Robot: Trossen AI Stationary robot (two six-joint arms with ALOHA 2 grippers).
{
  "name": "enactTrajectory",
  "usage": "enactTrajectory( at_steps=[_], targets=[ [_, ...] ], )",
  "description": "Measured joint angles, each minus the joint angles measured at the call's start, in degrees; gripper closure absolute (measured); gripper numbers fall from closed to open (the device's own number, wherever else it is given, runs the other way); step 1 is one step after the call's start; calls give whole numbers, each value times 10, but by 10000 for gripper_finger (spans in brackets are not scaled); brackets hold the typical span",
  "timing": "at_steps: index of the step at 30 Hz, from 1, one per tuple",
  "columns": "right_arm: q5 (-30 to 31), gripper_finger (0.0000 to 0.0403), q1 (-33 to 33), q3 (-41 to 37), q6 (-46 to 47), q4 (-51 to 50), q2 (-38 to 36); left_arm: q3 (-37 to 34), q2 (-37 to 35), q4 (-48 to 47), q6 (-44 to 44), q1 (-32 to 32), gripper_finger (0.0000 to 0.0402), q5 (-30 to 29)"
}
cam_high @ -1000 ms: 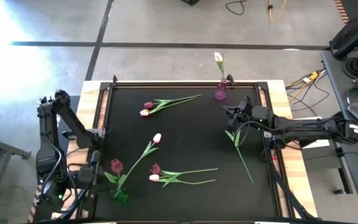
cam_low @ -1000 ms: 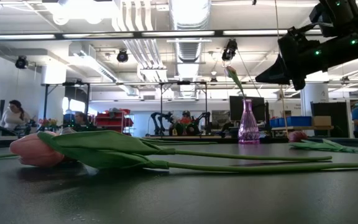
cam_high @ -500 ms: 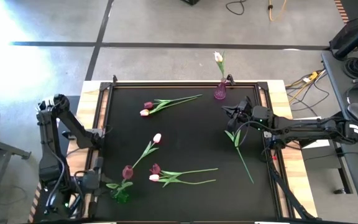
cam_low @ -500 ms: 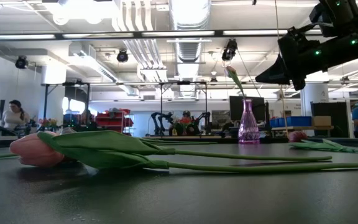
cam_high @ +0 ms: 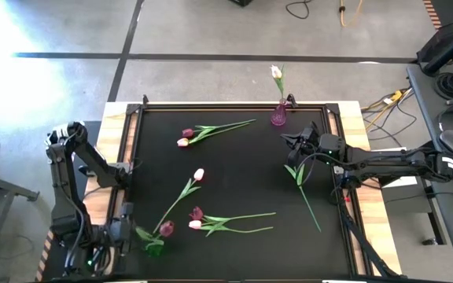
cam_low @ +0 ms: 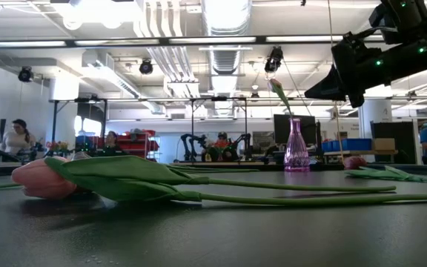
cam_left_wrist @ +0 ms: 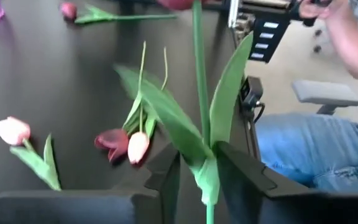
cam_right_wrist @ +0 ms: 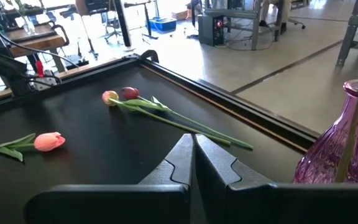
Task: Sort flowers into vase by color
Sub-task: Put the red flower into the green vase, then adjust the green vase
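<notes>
So far only a small part of the sorting looks done: one pale tulip stands in the purple vase at the far edge of the bench, and a dark magenta tulip is at the green vase in the near left corner, its stem clamped between the narrow-set fingers of the left gripper. Whether that stem is seated in the green vase I cannot tell. Left lying on the bench are a magenta-and-pale pair near the far side, a single pale tulip in the middle, another magenta-and-pale pair toward the near side, and a stem under the right arm. The right gripper hovers near the purple vase with its fingers pressed together on nothing. The left wrist view alone shows the grip on the stem, plus a person seated just beyond the bench edge. The low view shows the purple vase upright, which the overhead one only hints at.
</notes>
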Motion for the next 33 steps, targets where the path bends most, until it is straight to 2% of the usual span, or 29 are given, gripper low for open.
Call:
enactTrajectory(
  at_steps=[3, 7, 14, 19, 23, 28, 33],
  targets=[
    [0, 394, 0, 0, 0, 0, 0, 2, 0, -19, -14, 0, 284, 24],
    [0, 394, 0, 0, 0, 0, 0, 23, -1, -43, -13, 0, 263, 29],
    [0, 394, 0, 0, -2, 1, 0, 77, -2, -122, -10, 0, 259, 36],
    [-5, 394, 0, 6, -9, 1, 0, 106, -14, -213, -36, 1, 287, 37],
    [-6, 394, 9, 15, -19, 0, 0, 107, -30, -281, -84, 1, 329, 42],
    [-6, 394, 27, 17, -25, 0, 0, 73, -55, -289, -87, 20, 391, 52],
    [-5, 394, 46, 17, -25, 0, 0, 5, -101, -268, -75, 64, 398, 73]
  ],
)
